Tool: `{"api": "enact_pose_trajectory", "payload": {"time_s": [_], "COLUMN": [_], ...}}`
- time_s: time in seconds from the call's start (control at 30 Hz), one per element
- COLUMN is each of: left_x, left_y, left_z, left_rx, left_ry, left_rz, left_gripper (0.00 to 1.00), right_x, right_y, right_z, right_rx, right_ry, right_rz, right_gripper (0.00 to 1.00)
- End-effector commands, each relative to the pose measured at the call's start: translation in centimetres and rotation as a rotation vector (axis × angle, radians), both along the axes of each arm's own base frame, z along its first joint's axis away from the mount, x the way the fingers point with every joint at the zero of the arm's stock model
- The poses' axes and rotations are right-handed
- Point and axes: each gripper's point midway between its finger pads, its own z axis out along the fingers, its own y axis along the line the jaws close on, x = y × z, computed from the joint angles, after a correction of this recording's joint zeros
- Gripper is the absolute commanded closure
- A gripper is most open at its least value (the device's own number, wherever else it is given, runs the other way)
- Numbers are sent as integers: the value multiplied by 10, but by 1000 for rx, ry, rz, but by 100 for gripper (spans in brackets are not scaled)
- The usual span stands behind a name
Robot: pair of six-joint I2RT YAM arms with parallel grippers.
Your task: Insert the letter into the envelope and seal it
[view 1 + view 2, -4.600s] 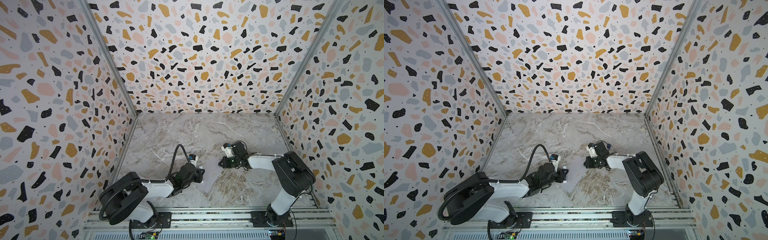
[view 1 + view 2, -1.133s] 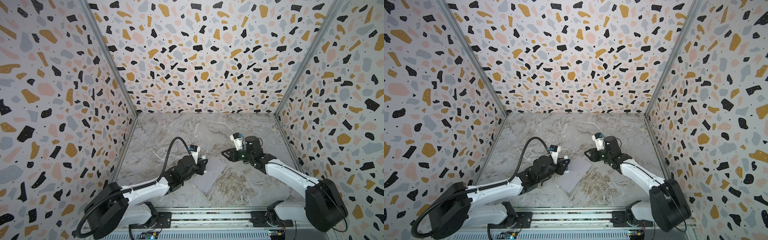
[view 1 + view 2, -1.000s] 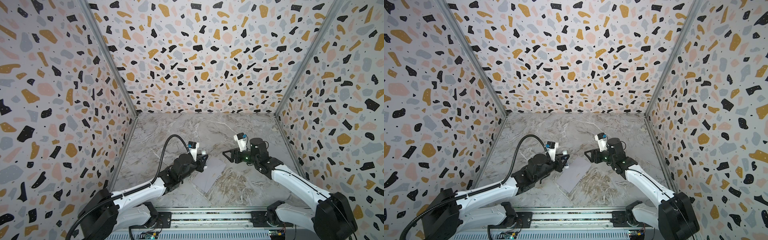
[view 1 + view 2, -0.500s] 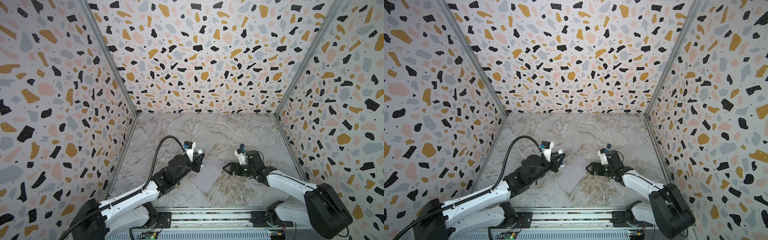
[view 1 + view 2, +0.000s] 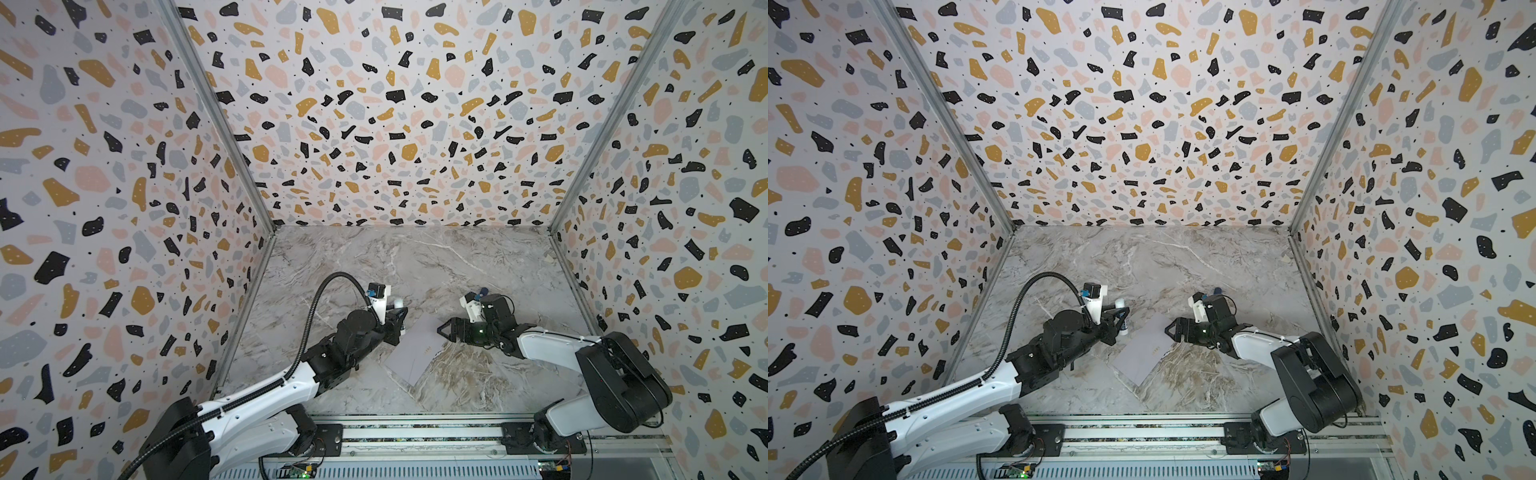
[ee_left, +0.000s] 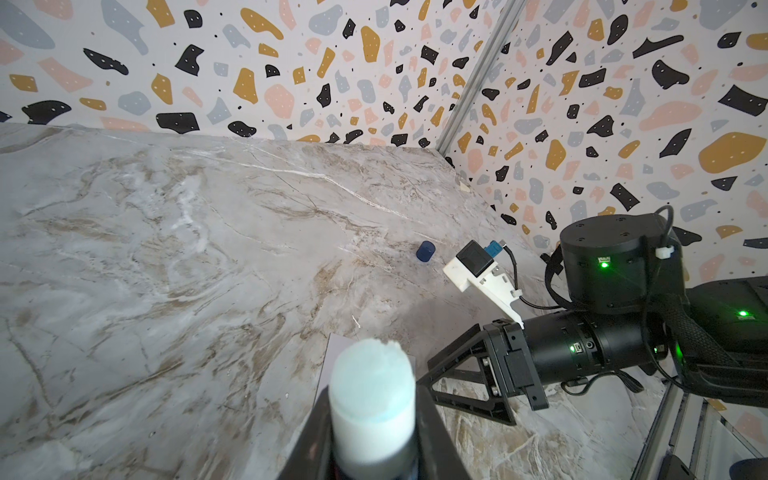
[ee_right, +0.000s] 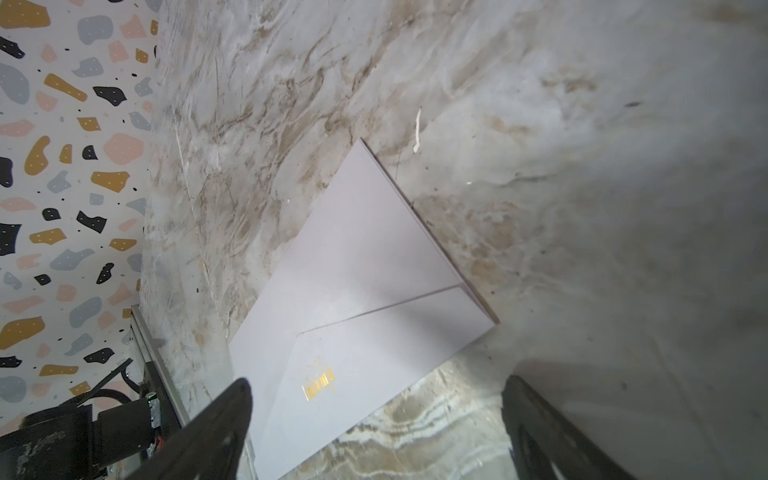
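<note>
Both top views show one envelope point(image 5: 415, 349) lying flat and askew on the table point(image 5: 374, 257), near the middle of the front edge, between the two grippers. Only the right wrist view shows its pointed flap folded down and its one gold mark. In that view the right gripper point(image 7: 376, 384) stands wide open and empty over the envelope's edge. The left wrist view shows the left gripper point(image 6: 372, 440) clamped on one glue stick point(image 6: 372, 386), pale tip uncapped. It also shows one blue cap point(image 6: 425, 251) lying apart toward the table's right edge. Whether the letter is inside cannot be told.
</note>
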Motion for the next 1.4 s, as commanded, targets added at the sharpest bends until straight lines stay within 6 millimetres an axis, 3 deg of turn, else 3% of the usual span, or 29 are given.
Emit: {"api": "enact_pose_trajectory", "payload": {"time_s": [0.0, 0.57, 0.93, 1.07, 1.2, 1.37], "left_x": [2, 3, 3, 4, 4, 4], "left_y": [3, 10, 12, 13, 13, 15], "left_z": [9, 8, 10, 16, 27, 52], "left_rx": [-18, -17, -20, -40, -103, -246], "left_ry": [-40, -42, -44, -46, -40, -37], "left_rz": [11, 32, 40, 46, 38, 6], "left_gripper": [100, 100, 100, 100, 100, 100], "right_x": [2, 10, 12, 17, 25, 24], "right_y": [8, 59, 69, 71, 67, 56], "right_z": [-2, -17, -17, 2, 42, 105], "right_rx": [1, 26, 37, 52, 64, 113], "right_ry": [17, 71, 78, 24, -107, -333], "right_rz": [9, 107, 133, 138, 123, 98], "right_gripper": [5, 6, 7, 8, 8, 7]}}
